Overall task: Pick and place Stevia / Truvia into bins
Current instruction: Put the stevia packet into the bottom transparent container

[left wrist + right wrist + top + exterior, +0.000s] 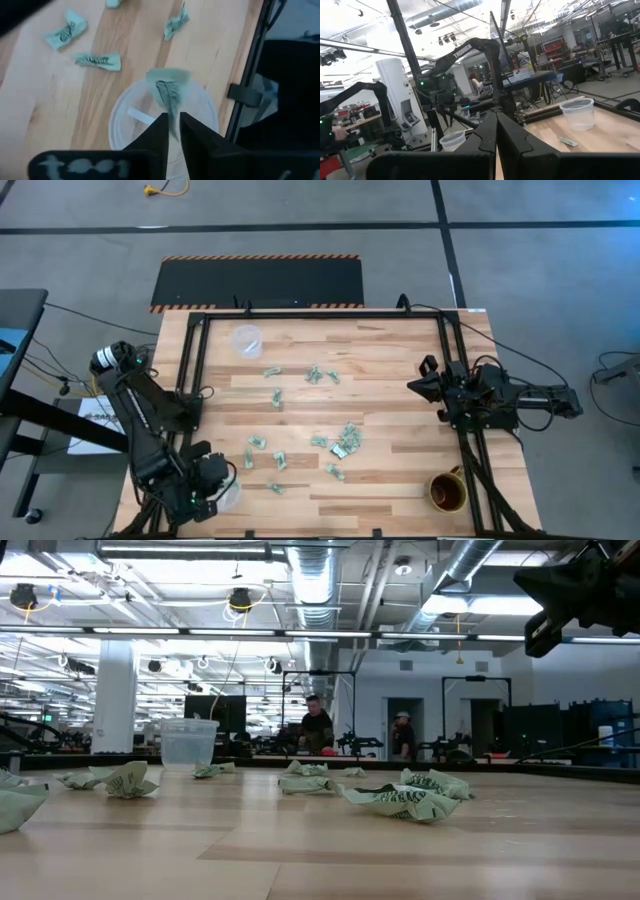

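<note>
Several crumpled pale green Stevia packets (345,440) lie scattered over the middle of the wooden table; the low view shows them too (400,800). One clear cup (246,340) stands near the far left, also in the low view (189,742). The second clear cup (131,131) stands at the near-left corner (230,492). My left gripper (173,117) hovers right over this cup, opening to let one packet (167,80) go. My right gripper (496,122) is shut on nothing, raised above the table's right side (422,384). My left gripper releases a crumpled green packet from between its two fingertips, coming from above and pointing down. The packet is dropping toward the cup, and its far end reaches past the fingertips over the cup's open mouth.
A brown mug with a handle (447,492) stands at the near right. A black frame rail (190,370) runs along the table's left side, close to the near cup, with another on the right (462,430). People stand in the room beyond (317,725).
</note>
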